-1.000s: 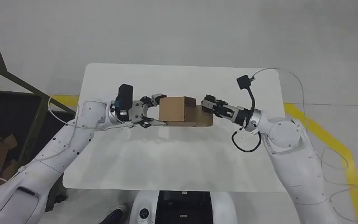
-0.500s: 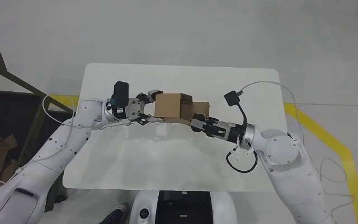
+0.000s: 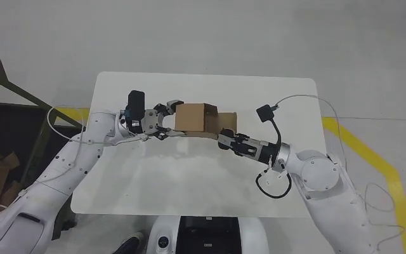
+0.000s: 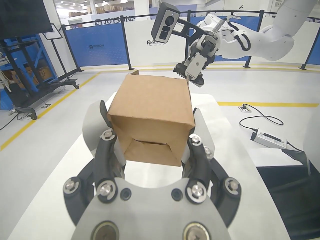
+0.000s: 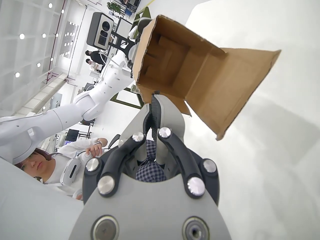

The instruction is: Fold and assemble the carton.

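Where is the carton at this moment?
In the top view the carton is over the middle of the table, between the jaws of the left gripper, with the right gripper at its near right corner.

The left arm (image 3: pixel 66 162) and right arm (image 3: pixel 327 184) were glossy white with rounded shells. Each wrist bore a black box camera (image 3: pixel 135 103) on a black bracket. A ribbed black cable (image 4: pixel 243 41) looped at the right wrist, and a thin white cable (image 3: pixel 304 96) arced from its camera. The left gripper (image 4: pixel 149 109) and right gripper (image 5: pixel 153 99) had grey plates, black links with silver screws (image 4: pixel 107 134), and white jaws lined with black pads (image 5: pixel 155 112).
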You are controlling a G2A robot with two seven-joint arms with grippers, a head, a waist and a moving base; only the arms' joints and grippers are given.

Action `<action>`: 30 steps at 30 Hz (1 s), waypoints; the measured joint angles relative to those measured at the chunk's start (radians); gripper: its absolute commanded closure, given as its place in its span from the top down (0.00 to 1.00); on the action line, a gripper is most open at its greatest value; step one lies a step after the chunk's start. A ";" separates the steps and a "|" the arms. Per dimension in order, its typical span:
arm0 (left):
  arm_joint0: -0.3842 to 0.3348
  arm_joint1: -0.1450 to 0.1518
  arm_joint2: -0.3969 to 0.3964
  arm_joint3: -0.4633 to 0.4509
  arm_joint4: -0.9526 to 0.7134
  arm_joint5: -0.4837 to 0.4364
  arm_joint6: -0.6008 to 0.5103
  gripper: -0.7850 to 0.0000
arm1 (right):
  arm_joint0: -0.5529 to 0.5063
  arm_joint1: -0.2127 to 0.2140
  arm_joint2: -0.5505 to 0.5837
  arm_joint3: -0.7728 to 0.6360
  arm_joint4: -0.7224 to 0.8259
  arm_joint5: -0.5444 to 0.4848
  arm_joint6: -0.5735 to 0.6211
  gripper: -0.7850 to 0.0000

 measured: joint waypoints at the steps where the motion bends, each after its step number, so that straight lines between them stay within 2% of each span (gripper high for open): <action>1: 0.001 -0.001 -0.002 -0.001 0.000 0.000 -0.001 0.33 | -0.005 0.000 -0.007 -0.004 0.002 0.000 0.001 0.00; 11: 0.013 -0.006 0.000 -0.036 0.007 0.000 -0.004 0.34 | 0.026 -0.003 -0.057 0.032 -0.008 0.000 -0.027 0.00; 23: 0.030 0.012 0.008 -0.056 0.021 0.000 0.006 0.33 | 0.088 0.002 -0.050 0.078 -0.012 0.007 -0.002 0.00; 30: 0.029 0.018 0.020 -0.074 0.008 0.000 0.005 0.33 | 0.119 -0.004 -0.092 0.102 0.017 -0.009 -0.009 0.00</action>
